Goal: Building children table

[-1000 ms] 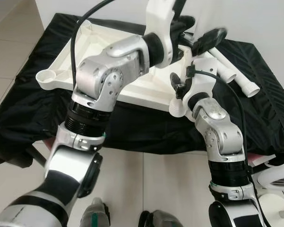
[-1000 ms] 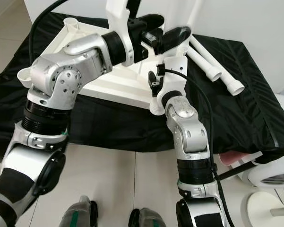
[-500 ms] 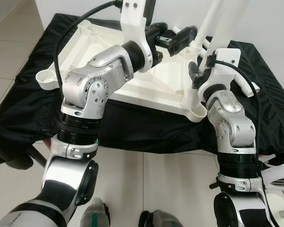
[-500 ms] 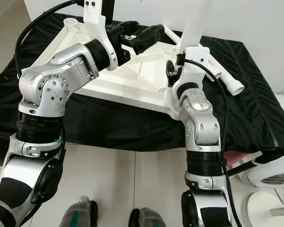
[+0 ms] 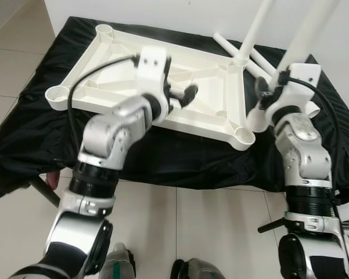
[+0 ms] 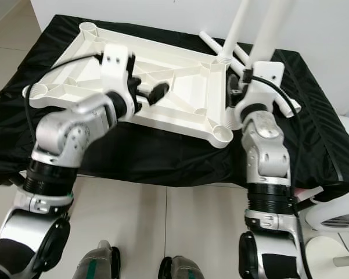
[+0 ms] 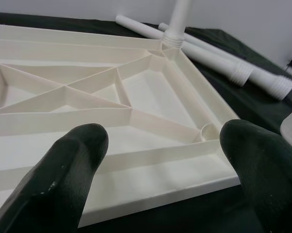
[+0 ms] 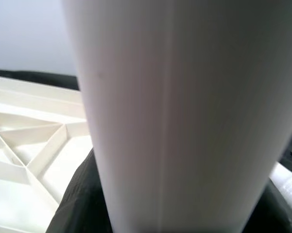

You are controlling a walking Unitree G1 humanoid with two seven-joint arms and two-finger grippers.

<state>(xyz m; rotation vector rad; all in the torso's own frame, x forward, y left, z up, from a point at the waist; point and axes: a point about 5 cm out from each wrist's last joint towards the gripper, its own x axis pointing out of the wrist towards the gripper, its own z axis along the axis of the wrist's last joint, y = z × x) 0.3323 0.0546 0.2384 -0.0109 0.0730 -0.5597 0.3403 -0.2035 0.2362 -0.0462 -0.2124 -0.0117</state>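
Both arms drew back — left gripper (image 5: 189,93) open over tabletop (image 5: 209,75).

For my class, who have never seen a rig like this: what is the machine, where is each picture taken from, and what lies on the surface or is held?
It is a humanoid robot with two silver arms. Two pictures come from cameras in its head, looking down; the other two from cameras on its wrists.

On a black cloth lies a white table top, upside down, ribs showing. One table leg stands screwed into a far corner. Two spare legs lie beside it.

The left gripper hovers open over the near edge of the table top, holding nothing. The right gripper holds another leg upright, its threaded end near the front corner socket.
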